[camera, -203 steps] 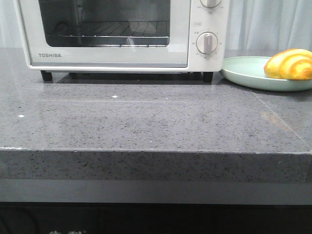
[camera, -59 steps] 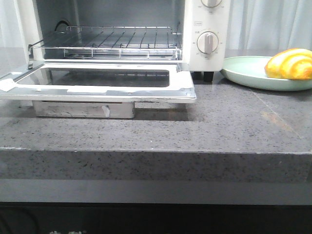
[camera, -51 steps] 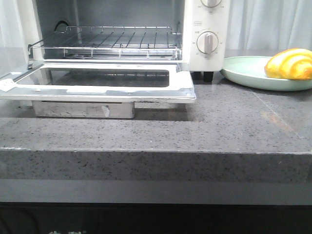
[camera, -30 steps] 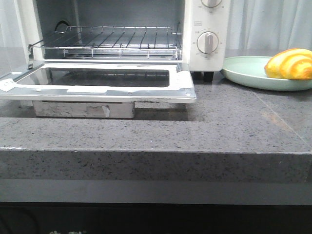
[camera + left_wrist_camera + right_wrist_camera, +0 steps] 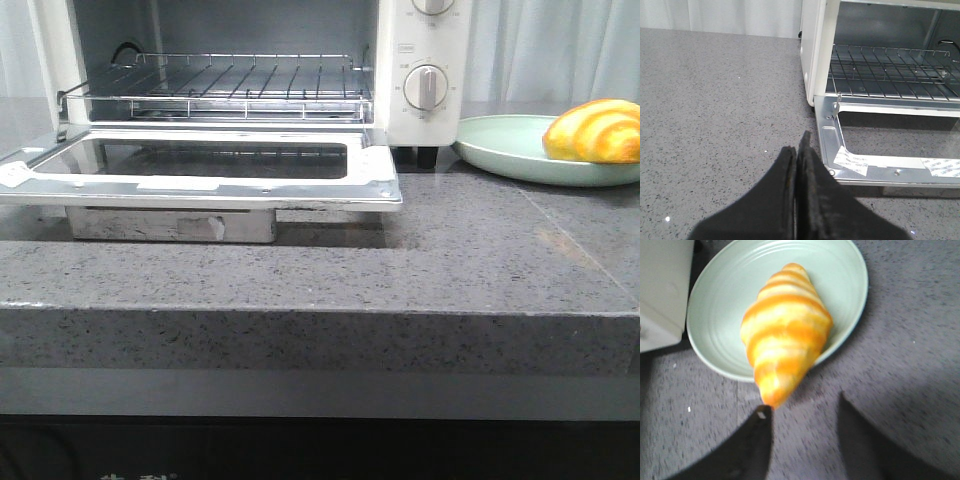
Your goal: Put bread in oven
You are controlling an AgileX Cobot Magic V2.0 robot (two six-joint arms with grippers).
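Currently: oven (image 5: pixel 250 90) door (image 5: pixel 200 175) dropped flat, wire rack (image 5: pixel 240 80) bare | bread (image 5: pixel 593 131) on green plate (image 5: pixel 510 150), 3 o'clock of oven on counter (image 5: pixel 400 260) | left gripper (image 5: pixel 796 150) pinched closed, holding nothing, beside door corner | right gripper (image 5: pixel 802 412) spread apart, empty, above bread tip

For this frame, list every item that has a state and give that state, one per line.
oven: door dropped fully open, lying flat.
wire rack: inside the oven, bare.
bread: on the plate, one tip past the rim, not gripped.
plate: on the counter beside the oven, holding the bread.
left gripper: shut, empty.
right gripper: open, above the bread.
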